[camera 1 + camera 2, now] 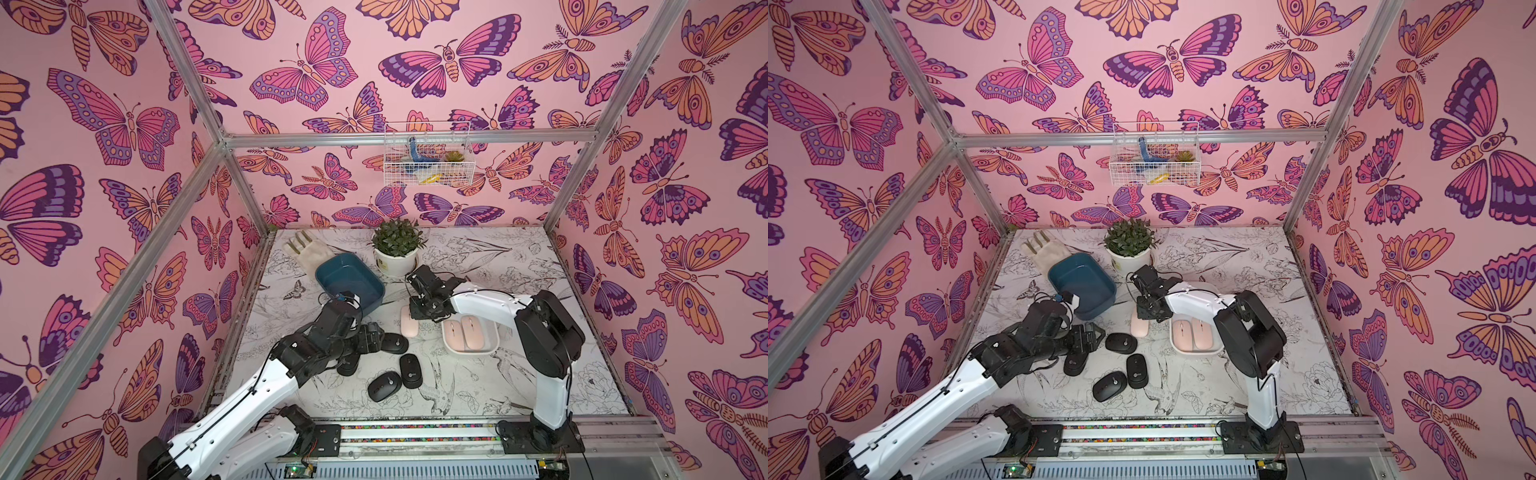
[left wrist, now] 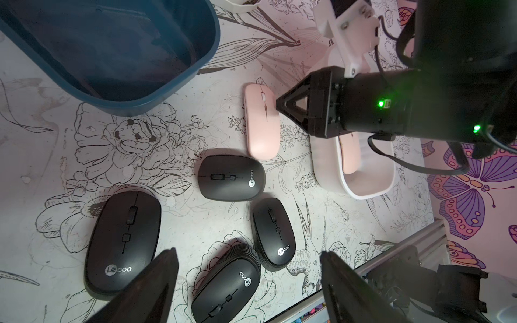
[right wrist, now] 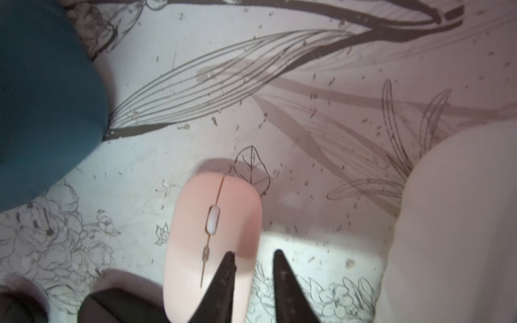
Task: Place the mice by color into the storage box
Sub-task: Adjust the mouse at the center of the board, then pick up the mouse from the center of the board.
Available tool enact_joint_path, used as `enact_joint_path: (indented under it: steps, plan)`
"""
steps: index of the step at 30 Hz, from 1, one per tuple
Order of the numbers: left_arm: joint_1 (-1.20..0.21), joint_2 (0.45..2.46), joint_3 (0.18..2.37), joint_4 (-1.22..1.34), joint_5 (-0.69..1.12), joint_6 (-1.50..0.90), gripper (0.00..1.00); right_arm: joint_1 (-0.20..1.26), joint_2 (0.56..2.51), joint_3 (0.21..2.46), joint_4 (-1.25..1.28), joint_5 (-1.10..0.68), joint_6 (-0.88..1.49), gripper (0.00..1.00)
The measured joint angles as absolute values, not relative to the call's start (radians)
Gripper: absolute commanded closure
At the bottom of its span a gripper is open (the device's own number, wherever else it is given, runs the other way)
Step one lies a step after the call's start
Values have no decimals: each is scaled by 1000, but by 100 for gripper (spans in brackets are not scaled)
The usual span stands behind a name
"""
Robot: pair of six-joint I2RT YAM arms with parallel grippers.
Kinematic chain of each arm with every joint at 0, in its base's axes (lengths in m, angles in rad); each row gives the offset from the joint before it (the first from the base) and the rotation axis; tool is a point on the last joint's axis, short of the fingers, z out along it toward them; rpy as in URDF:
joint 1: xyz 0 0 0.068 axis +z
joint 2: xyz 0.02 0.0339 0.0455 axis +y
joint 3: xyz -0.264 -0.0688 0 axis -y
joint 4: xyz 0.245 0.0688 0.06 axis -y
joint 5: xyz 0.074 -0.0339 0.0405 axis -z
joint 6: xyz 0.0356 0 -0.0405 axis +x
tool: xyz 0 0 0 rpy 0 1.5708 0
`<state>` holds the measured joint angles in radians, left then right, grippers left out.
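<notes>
We see a pale pink mouse (image 3: 212, 240) lying flat on the flower-printed table (image 3: 279, 84), scroll wheel up. The right gripper (image 3: 253, 268) hangs over it with its fingers parted: one fingertip (image 3: 228, 276) overlaps the mouse's edge, and the other is just beside the mouse, over bare table. A teal box (image 3: 42, 98) sits off one flank of the mouse and a white box (image 3: 453, 223) off the opposite flank, neither touching it.

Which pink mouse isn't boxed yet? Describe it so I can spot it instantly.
On the floral tabletop, find the white tray holding two pink mice. Beside it, toward the blue bin, one pink mouse lies under the right gripper. It is the only pink one outside the tray; the other loose mice are black.
</notes>
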<state>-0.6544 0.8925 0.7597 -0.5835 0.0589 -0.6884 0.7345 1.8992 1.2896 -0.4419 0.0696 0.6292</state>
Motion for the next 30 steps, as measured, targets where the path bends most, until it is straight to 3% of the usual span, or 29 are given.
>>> enact_joint_path:
  steps: [2, 6, 16, 30]
  plan:
    - [-654, 876, 749, -585, 59, -688, 14, 741, 1828, 1221, -432, 57, 629, 22]
    - [-653, 866, 735, -590, 59, -688, 14, 798, 1752, 1186, -421, 31, 627, 0]
    - [-639, 839, 727, -608, 60, -689, 13, 846, 1923, 1283, -436, 41, 632, 4]
    - [-620, 826, 727, -618, 60, -688, 14, 846, 2022, 1379, -484, 124, 665, 34]
